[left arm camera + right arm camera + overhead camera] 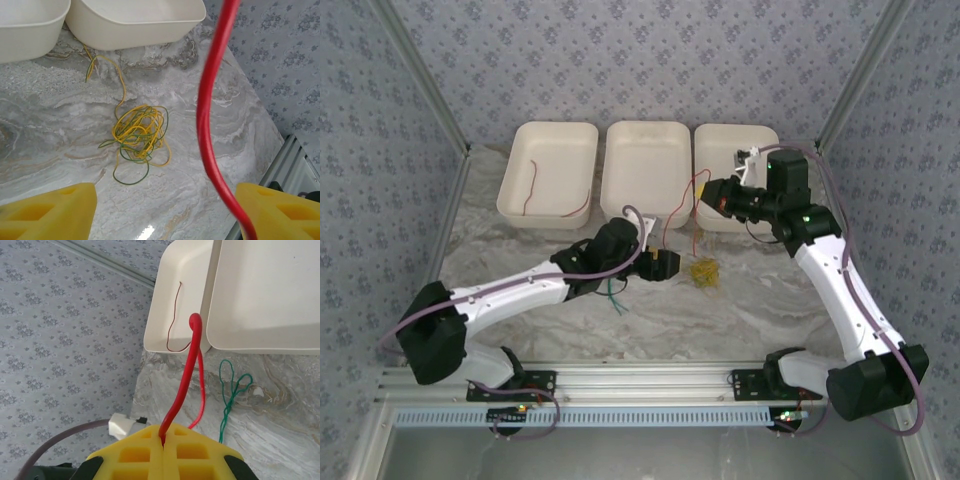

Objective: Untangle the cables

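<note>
Cables: I'd call it about a third done. One red cable (529, 195) lies alone in the left tray (560, 150), upper left of the overhead view, and I count that one sorted. A second red cable (183, 385) is mid-handling. The right gripper (163, 436) is clamped on it, right of centre overhead, over the left edge of the right tray, and the cable hangs from there down-left toward the table (740, 310). The left gripper (165, 210), at centre overhead, has its fingers wide apart. In its wrist view the red cable runs down between them, close to the right-hand finger, and I see no pinch. So my read is that the right arm alone carries it. The yellow-green tangle (137, 137) sits on the table just right of the left gripper: many loops, knotted, with no red strand visible in it. One green cable (227, 412) lies loose on the table under the left arm, below centre overhead. Left to do, my call: land this red cable in a tray, then split the tangle into yellow and green.
</note>
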Action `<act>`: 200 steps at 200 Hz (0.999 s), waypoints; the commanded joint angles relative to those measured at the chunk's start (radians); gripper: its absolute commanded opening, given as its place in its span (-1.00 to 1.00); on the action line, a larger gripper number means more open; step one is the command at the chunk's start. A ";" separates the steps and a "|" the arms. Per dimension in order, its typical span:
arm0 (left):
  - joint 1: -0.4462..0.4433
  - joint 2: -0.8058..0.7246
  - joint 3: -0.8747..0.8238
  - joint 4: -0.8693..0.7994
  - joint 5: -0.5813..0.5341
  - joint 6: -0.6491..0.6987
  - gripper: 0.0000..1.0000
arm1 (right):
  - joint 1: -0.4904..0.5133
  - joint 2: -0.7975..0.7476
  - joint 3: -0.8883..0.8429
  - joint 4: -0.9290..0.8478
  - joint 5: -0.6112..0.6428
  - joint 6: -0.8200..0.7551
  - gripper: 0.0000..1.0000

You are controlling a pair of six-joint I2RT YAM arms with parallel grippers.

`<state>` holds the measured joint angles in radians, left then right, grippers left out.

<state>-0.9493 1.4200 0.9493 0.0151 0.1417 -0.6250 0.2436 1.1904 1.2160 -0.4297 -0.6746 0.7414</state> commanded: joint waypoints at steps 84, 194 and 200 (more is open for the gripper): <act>0.155 -0.084 0.169 -0.371 -0.477 0.276 -1.00 | 0.087 -0.078 -0.014 -0.248 0.101 -0.219 -1.00; 0.351 -0.083 0.408 -0.264 -0.522 1.100 -1.00 | 0.647 0.069 -0.099 -0.310 0.800 -0.585 -1.00; 0.348 -0.087 0.389 -0.241 -0.529 1.161 -1.00 | 0.672 0.085 -0.090 -0.321 0.839 -0.600 -1.00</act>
<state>-0.6140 1.3563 1.3251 -0.3367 -0.3340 0.2638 0.8219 1.2263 1.1133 -0.6628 -0.0418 0.2558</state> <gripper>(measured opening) 0.068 0.065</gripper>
